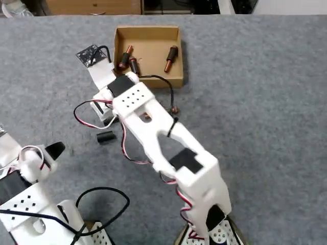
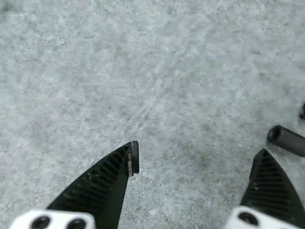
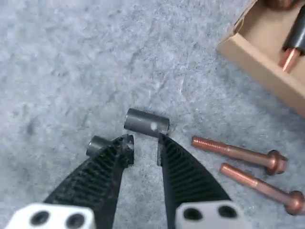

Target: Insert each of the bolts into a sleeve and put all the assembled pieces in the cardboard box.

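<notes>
Narrowly parted, the right tool sits just short of 1 sleeve lying on the counter outside the box, beside 2 bolts, so a shallow pinch on its round side could squirt it away, and the wide-open left tool holds nothing.

The high camera hung fixed above the table and looked down over it. Each wrist camera sat just behind its own pincer, the left pincer and the right pincer, facing past the fingertips, very near the table. The cardboard box, beyond the right pincer's tips, showed from above too.
</notes>
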